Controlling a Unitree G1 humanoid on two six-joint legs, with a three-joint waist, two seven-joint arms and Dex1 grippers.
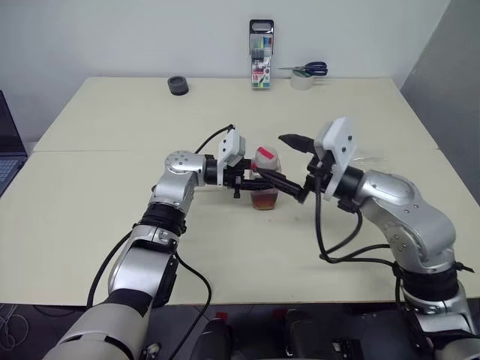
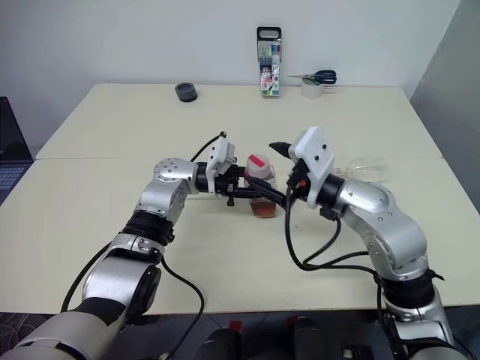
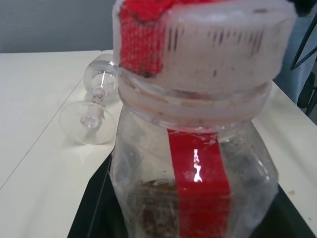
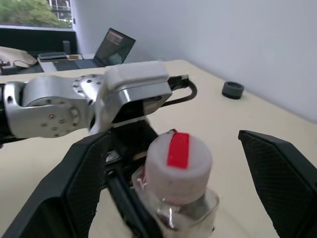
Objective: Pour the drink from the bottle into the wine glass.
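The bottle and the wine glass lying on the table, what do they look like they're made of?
The bottle: probably clear plastic, slightly scuffed and cloudy, with a glossy red tape strip down its side. Its cap looks like whitish, ridged plastic with a red patch, though I can't be sure. The wine glass: clear, colourless glass or hard plastic; smooth, with bright highlights on bowl and foot.

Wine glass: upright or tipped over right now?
Tipped over. The wine glass lies on its side on the table, foot facing the left wrist camera.
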